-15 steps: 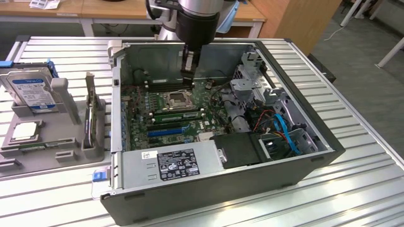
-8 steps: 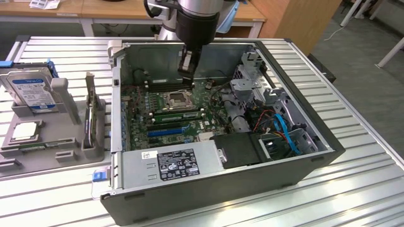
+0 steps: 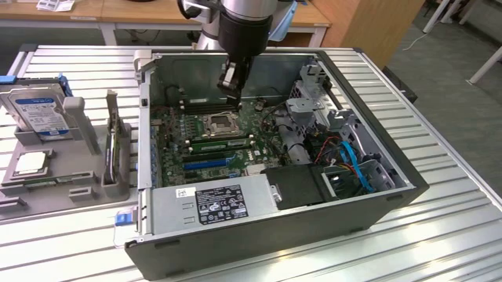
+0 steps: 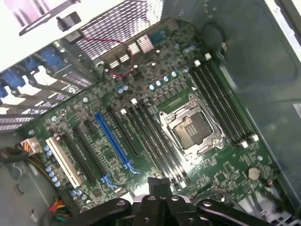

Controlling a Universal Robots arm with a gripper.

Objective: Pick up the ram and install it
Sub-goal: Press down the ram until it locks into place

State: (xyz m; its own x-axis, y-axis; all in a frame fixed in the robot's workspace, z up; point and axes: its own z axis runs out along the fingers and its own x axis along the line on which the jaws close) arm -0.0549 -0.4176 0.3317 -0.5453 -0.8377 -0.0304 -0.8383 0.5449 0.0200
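Desk: slatted metal desk (image 3: 439, 176) carrying an open PC case (image 3: 235, 247) and a grey parts tray (image 3: 47, 205) on the exterior view's left.
Ram: a thin green stick (image 3: 49, 180) lies flat in the tray's front slot, well apart from the arm. A green strip beside the CPU socket (image 3: 220, 123) may be another stick, but I cannot tell.
Fingers: the fingers (image 3: 229, 88) are closed tight with nothing visibly between them, hanging inside the case over the motherboard (image 4: 141, 117), near the socket and slots.
Handling: probably light, stiff and brittle, with chips and edge contacts that are easily damaged.
Hold: best pinched across the two flat faces at mid-length, near the top edge, leaving the contact edge free.
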